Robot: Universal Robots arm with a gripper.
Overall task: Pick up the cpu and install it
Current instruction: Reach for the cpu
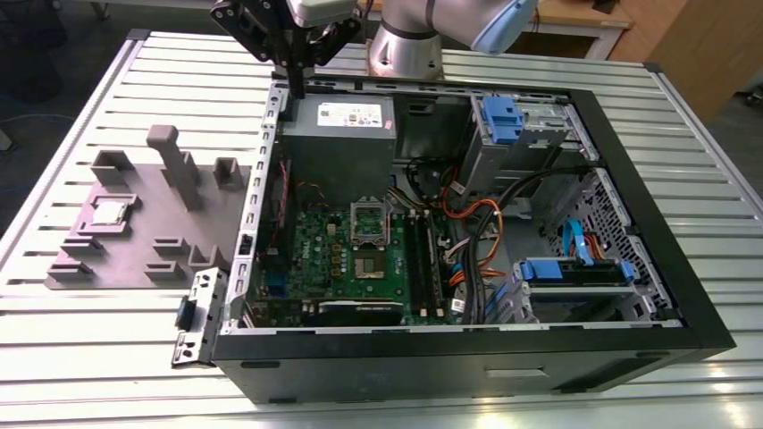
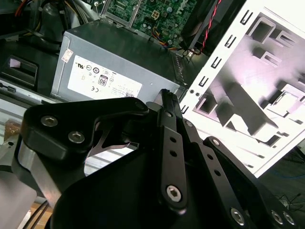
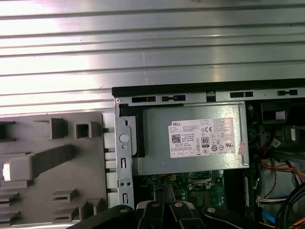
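Note:
The cpu (image 1: 110, 212) is a small silver square lying in a recess of the grey fixture plate (image 1: 143, 259), at the exterior view's left, outside the computer case. In the first wrist view the cpu (image 3: 5, 171) shows as a pale square at the picture's edge. My gripper (image 1: 293, 88) hangs above the case's back corner, over the edge of the power supply (image 1: 339, 134), well away from the cpu. Its black fingers (image 2: 167, 102) are pressed together with nothing between them. The shiny socket frame (image 1: 370, 217) sits on the green motherboard (image 1: 346, 259) inside the case.
The open black case (image 1: 644, 268) holds orange and black cables (image 1: 477, 232) and blue drive bays (image 1: 573, 268). Grey slotted blocks and a tall post (image 1: 167, 147) rise from the fixture plate. Everything rests on a ribbed metal table (image 1: 107, 357).

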